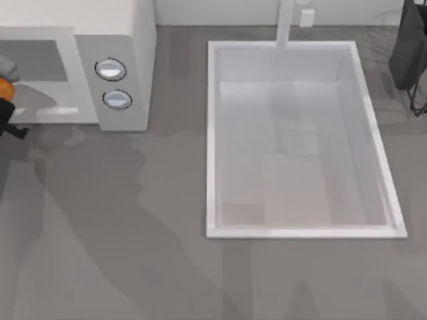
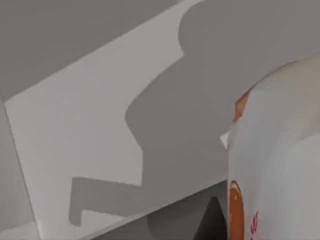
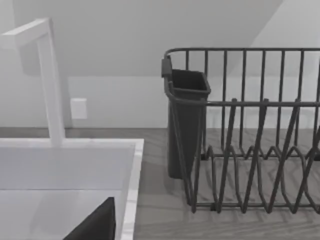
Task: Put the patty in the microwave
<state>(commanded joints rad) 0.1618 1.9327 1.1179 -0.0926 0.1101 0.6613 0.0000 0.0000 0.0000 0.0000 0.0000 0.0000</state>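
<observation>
Left fingers (image 1: 5, 115) — state untellable — beside patty (image 1: 5, 87) at microwave (image 1: 120, 40) mouth.

Setting reads as a kitchen, rendered in simulation. From the top view I note a grey worktop (image 1: 133, 253) carrying a white microwave (image 1: 137, 40) at the left, its grey side panel bearing two round knobs (image 1: 111, 69). To its right a white rectangular sink basin (image 1: 213, 133) is sunk into the worktop, with a white faucet (image 1: 285, 23) rising at its far edge. On the right wrist view I record a dark wire dish rack (image 3: 250, 130) just beside the basin, with a dark cutlery holder (image 3: 185, 120) at its corner. A pale wall (image 3: 125, 30) runs behind, with a small white outlet plate (image 3: 78, 108).
</observation>
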